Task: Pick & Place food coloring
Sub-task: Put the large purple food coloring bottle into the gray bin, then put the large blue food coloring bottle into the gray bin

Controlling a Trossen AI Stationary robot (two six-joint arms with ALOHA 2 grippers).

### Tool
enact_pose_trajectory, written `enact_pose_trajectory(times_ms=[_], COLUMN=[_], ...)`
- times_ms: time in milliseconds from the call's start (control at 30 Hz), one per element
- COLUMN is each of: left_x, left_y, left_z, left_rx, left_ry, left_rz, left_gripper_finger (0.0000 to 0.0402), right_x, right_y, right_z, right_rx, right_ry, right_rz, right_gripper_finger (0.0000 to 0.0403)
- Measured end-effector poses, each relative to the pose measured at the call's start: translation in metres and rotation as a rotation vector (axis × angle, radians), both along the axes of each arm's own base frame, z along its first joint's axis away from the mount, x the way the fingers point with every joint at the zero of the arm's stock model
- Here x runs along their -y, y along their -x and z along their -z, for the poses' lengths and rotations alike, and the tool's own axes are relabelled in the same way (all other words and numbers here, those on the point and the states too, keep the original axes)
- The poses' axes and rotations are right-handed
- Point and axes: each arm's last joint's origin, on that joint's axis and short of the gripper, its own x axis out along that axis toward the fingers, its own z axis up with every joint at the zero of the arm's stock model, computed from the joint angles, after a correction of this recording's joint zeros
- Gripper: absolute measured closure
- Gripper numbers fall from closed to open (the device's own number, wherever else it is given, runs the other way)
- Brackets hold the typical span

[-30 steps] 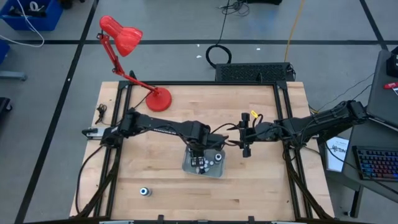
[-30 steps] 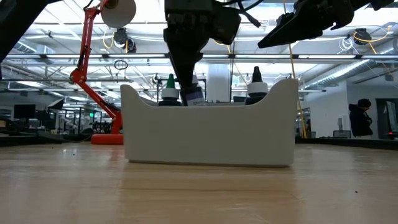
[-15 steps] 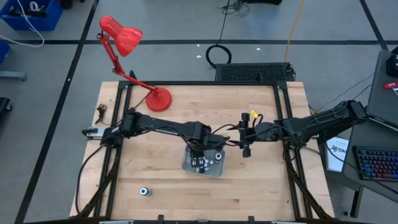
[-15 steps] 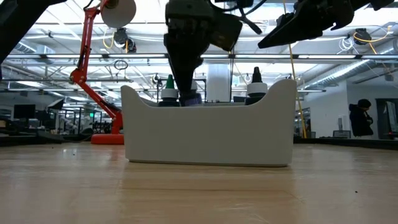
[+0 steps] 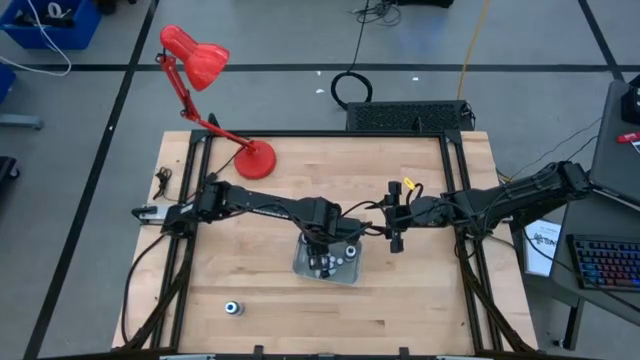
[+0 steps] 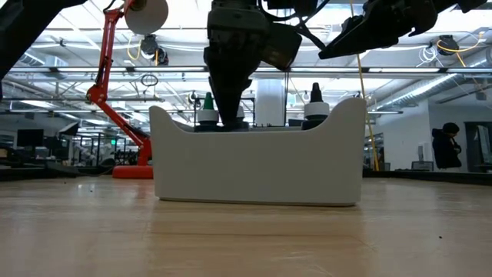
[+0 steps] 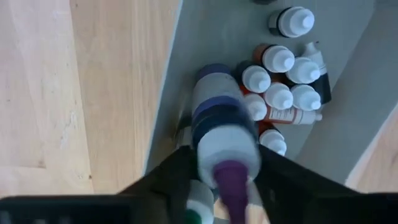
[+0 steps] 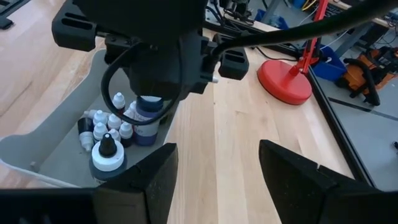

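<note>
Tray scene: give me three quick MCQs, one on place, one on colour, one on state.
1. Where is the left gripper?
A. Down inside the tray
B. By the lamp base
C. Off the table

2. What colour is the tip of the bottle between the left gripper's fingers?
A. Orange
B. Purple
C. Yellow

3. What is the right gripper doing?
A. Gripping a bottle
B. Pressing on the tray rim
C. Hanging open above the table beside the tray, holding nothing

Answers: 1 A, the high and low views show it lowered into the tray. 2 B, the left wrist view shows a purple tip. 3 C, its own wrist view shows spread, empty fingers.
</note>
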Motion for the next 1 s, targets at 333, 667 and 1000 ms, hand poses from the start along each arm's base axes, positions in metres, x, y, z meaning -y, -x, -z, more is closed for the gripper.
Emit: enact_pose_trajectory(times_ms=[333, 667, 1000], left_x=[0.0, 0.002, 0.061], left_y=[0.0, 0.021, 0.083], left_z=[-0.001, -0.056, -0.114], left_rx=[0.008, 0.036, 0.129], left_ry=[-0.003, -0.082, 0.001], left_rz=[-0.024, -0.072, -0.241], left_gripper_finger=[0.0114, 0.0107, 0.0133], right_x=[0.0, 0.0, 0.0], right_y=[0.0, 0.0, 0.001], right_z=[0.0, 0.0, 0.002], right_rx=[0.001, 0.002, -0.028], right_ry=[-0.004, -0.007, -0.015], right_rz=[0.001, 0.003, 0.008], right_gripper_finger=[0.019, 0.019, 0.019])
